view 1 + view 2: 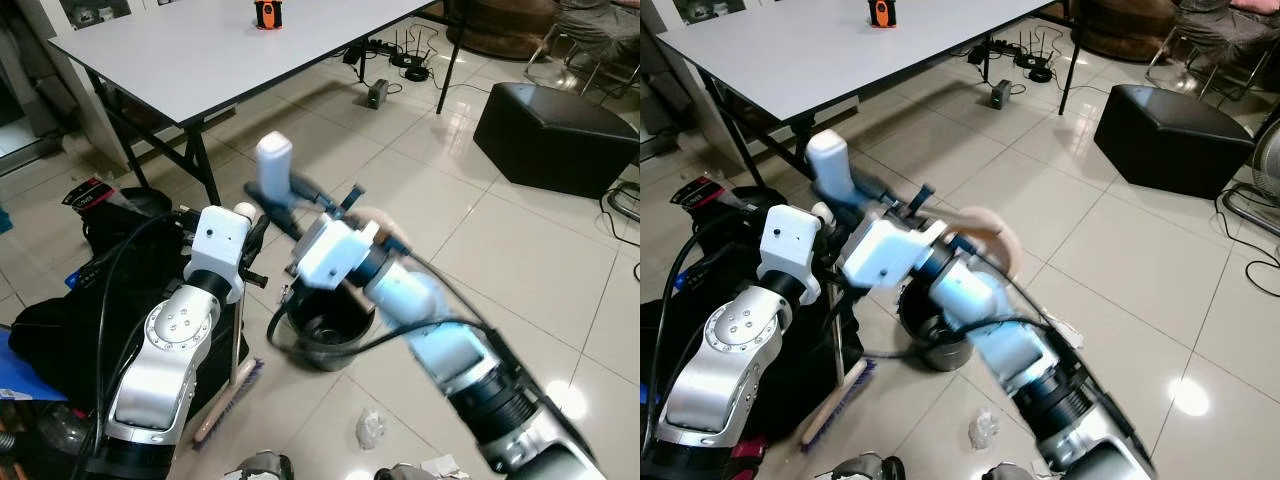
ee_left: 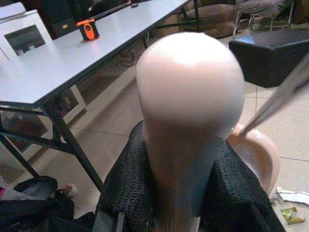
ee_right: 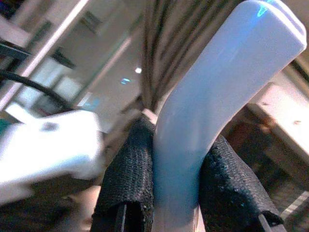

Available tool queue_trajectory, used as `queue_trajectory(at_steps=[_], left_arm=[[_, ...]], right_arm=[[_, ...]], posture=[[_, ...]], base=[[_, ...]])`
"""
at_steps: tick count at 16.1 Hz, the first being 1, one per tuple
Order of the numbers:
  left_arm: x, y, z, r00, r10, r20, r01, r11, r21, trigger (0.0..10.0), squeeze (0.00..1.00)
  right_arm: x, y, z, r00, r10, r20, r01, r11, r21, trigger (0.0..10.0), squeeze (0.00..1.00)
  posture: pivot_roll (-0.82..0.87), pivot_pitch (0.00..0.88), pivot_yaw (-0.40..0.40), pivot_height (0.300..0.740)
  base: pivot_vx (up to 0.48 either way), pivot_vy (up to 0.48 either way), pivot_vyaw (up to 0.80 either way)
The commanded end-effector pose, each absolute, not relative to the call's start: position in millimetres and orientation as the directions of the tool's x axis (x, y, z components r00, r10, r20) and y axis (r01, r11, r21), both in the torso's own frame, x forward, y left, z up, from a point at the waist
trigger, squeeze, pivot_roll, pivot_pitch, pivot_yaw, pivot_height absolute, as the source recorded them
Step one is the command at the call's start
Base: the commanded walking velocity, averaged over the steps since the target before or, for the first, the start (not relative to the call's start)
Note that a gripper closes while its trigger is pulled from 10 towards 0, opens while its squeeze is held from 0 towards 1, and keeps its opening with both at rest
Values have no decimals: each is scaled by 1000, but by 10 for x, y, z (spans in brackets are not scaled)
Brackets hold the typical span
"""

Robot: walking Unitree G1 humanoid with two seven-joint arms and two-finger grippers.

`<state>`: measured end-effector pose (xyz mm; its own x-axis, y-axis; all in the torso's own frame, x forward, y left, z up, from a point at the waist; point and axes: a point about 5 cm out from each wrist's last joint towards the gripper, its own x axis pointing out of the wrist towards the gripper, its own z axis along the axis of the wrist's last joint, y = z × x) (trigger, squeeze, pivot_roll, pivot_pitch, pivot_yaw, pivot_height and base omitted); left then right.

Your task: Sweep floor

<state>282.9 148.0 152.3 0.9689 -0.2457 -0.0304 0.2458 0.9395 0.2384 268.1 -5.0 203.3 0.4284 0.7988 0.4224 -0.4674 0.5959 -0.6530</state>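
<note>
The left gripper [image 2: 186, 193] clamped the broom handle [image 2: 189, 111] above the tiled floor [image 1: 520, 270], while the right gripper [image 3: 176, 183] squeezed the white dustpan handle [image 3: 217, 96] over a black bucket [image 1: 325, 335].

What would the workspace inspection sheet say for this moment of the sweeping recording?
Surface: pale glossy tiled floor, with glare.
Job's things: wooden-handled broom with purple bristles standing beside the left arm; white plastic handle, presumably the dustpan's, raised by the right arm.
Clutter: crumpled clear wrapper and paper scraps on the tiles; black round bucket under the arms.
Grippers: left gripper shut on the broom's rounded top; right gripper shut on the white handle.
Cables: black robot cable looping past the bucket; cords and adapters beneath the table.
Surroundings: grey folding table carrying an orange tape measure; black ottoman; black bags to the robot's left.
</note>
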Motion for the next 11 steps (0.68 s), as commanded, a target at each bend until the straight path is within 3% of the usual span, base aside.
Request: queue_trajectory(at_steps=[1,6,11], left_arm=[[2839,1476,1613,969,-246,7,235,934,270,10000,0],[2835,1476,1608,970,-244,6,234,934,269,10000,0],[2839,1477,1607,970,-243,6,233,935,266,10000,0]], right_arm=[[2589,33,2062,357,825,438,-503,564,-654,10000,0],[2540,77,1935,317,879,356,-506,474,-721,10000,0],[2584,32,1985,333,865,375,-467,497,-732,10000,0]], posture=[[-21,64,30,740],[-24,64,30,740],[-25,69,29,740]], base=[[0,0,0],[0,0,0],[0,0,0]])
